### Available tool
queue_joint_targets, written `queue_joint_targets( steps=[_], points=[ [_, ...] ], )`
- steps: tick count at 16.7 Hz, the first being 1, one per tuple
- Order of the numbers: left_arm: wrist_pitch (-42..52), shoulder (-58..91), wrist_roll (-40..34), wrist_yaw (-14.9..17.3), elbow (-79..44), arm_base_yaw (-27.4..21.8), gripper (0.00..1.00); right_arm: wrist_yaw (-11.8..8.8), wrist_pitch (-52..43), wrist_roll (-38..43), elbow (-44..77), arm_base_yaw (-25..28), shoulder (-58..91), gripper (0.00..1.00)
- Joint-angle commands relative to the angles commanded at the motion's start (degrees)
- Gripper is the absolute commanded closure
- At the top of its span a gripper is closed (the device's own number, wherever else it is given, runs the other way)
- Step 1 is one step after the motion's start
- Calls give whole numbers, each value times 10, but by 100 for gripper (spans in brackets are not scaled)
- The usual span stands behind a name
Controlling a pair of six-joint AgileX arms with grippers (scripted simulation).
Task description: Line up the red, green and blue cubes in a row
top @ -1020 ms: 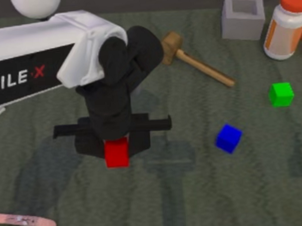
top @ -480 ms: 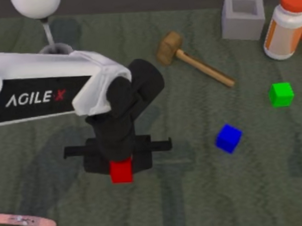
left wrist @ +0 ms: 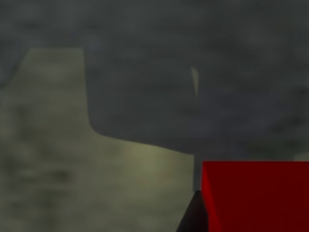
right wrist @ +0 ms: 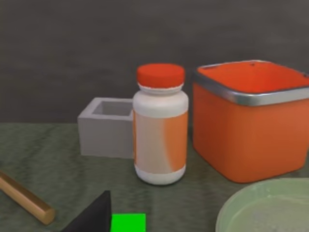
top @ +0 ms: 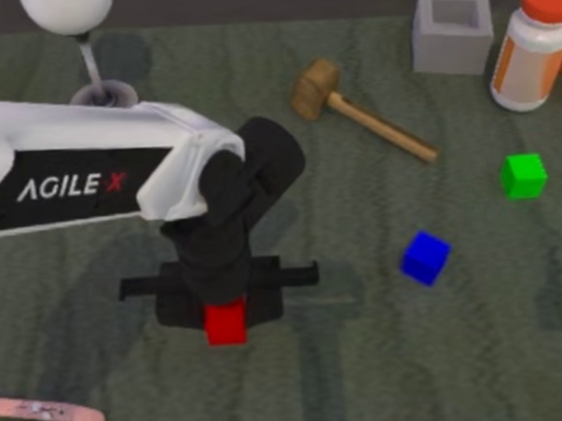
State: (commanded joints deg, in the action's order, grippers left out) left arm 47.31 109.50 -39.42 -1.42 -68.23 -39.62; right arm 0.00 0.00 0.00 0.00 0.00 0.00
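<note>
While the left gripper (top: pixel 225 311) hangs over the counter's (top: pixel 363 375) left-centre, its jaws are clamped on the red cube (top: pixel 225 323). Blue cube (top: pixel 425 257) sits right of centre, tilted; green cube (top: pixel 523 176) farther right, apart from it. Right gripper: not in top view, jaws' state can't tell.

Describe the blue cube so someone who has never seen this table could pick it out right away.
Start at the white bottle with the orange cap at the table's far right corner, then come toward the near edge past the green cube. The blue cube sits left of and nearer than the green one, standing alone on the mat. It is the only blue thing, turned slightly askew.
</note>
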Motion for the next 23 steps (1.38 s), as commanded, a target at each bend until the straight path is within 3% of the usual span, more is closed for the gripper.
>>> queue_joint_targets(
  steps=[10,20,23],
  points=[
    [0,0,0,0,0,0,2,0,0,0,0,0,0,0],
    [2,-1,0,0,-2,0,0,0,0,0,0,0,0,0],
    [44,-15,-3,0,-32,1,0,0,0,0,0,0,0,0]
  ],
)
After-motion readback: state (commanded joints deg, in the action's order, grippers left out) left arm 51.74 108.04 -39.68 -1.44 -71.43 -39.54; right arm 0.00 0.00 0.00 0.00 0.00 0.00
